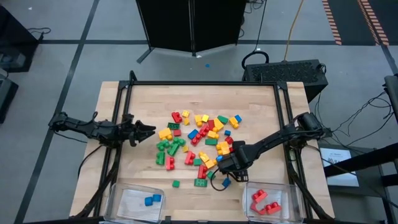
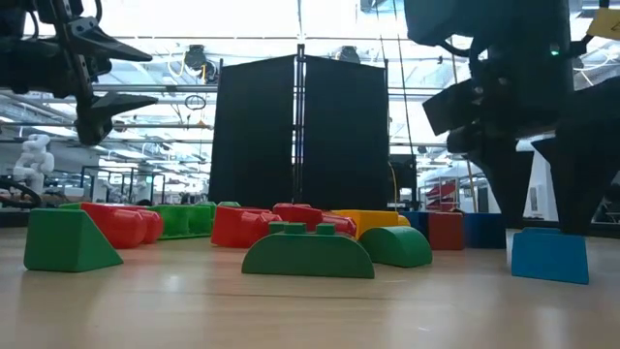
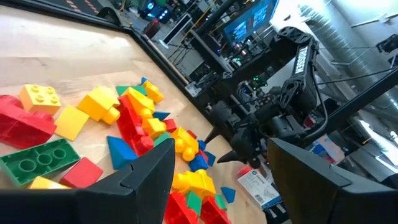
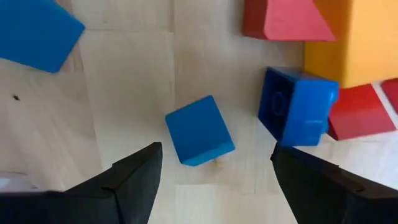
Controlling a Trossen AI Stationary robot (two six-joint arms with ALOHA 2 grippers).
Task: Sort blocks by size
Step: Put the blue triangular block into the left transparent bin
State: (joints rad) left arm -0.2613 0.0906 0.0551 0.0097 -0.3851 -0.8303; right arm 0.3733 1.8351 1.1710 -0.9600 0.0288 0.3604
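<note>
Several red, yellow, green and blue blocks [image 1: 202, 140] lie in a loose pile on the wooden table's middle. My right gripper [image 1: 219, 170] is open at the pile's near right side, pointing down. In the right wrist view its fingers [image 4: 214, 171] stand on either side of a small blue cube [image 4: 199, 130] that rests on the table, and they touch nothing. A blue studded block [image 4: 298, 109] lies beside the cube. My left gripper [image 1: 148, 132] is open and empty, held level above the table just left of the pile [image 3: 143, 124].
A clear bin [image 1: 137, 202] with blue blocks stands at the near left edge. A clear bin [image 1: 270, 202] with red blocks stands at the near right. Loose green blocks [image 1: 200, 182] and a blue block [image 1: 225, 182] lie before the bins. Bare wood lies left of the pile.
</note>
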